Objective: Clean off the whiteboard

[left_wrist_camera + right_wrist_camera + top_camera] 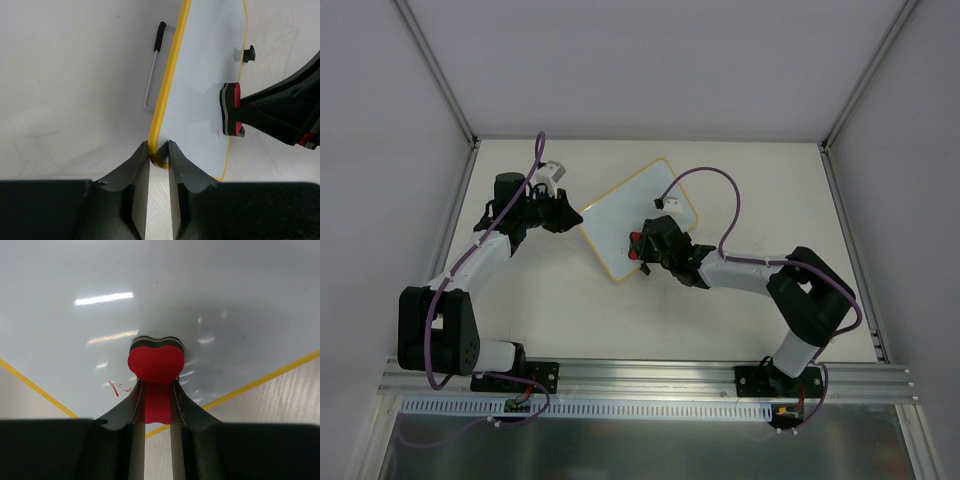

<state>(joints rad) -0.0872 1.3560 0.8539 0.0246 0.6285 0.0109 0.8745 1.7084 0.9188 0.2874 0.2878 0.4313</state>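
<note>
The whiteboard [630,215], white with a yellow frame, lies tilted at the table's middle. My left gripper [563,217] is shut on its left corner; the wrist view shows the fingers pinching the yellow frame [159,152]. My right gripper [645,245] is shut on the red eraser [637,243], pressed on the board near its lower edge. In the right wrist view the eraser [156,365] sits on the white surface with a small red mark [116,388] just left of it. The eraser [231,107] and a black clip foot [248,53] show in the left wrist view.
A wire stand [152,75] with a black tip pokes out from under the board's far edge. Grey walls enclose the white table [550,310] on three sides. An aluminium rail [650,378] runs along the near edge.
</note>
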